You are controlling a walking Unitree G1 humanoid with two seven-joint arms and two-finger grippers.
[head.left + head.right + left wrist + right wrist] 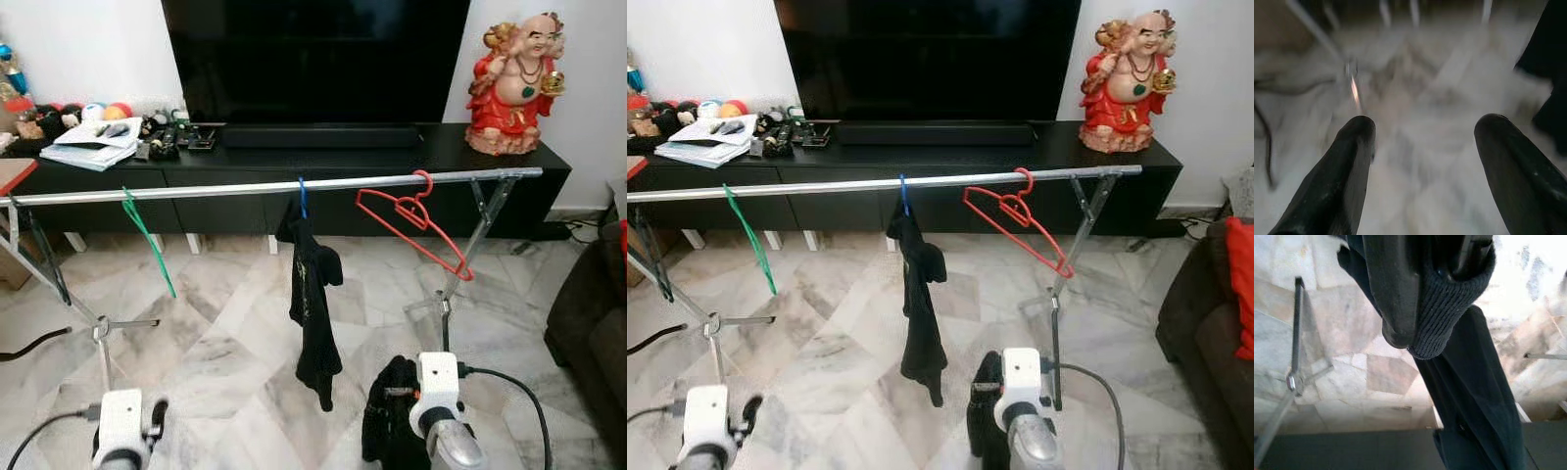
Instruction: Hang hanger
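Hangers sit along the long silver metal rail (pixel 274 186): going left to right, a thin green plastic hanger (pixel 147 235) near its left end, a blue hook hanger (pixel 303 199) holding a black shirt (pixel 313 304) at its middle, and an empty red plastic hanger (pixel 416 227) tilted near its right end. Low under the rail, the left gripper (pixel 1422 161) hangs wide open and empty so it stays out of the way. The right gripper (pixel 1422 308) is closed on a dark knitted cloth (pixel 1449 318), and its wrist view shows the ribbed cuff pinched tight, which the head views cannot show.

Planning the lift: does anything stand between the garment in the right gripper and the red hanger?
Nothing visibly blocks it. The right gripper holds the dark garment low, below the red hanger; the rack's right leg rises close behind; the hung black garment stays left.
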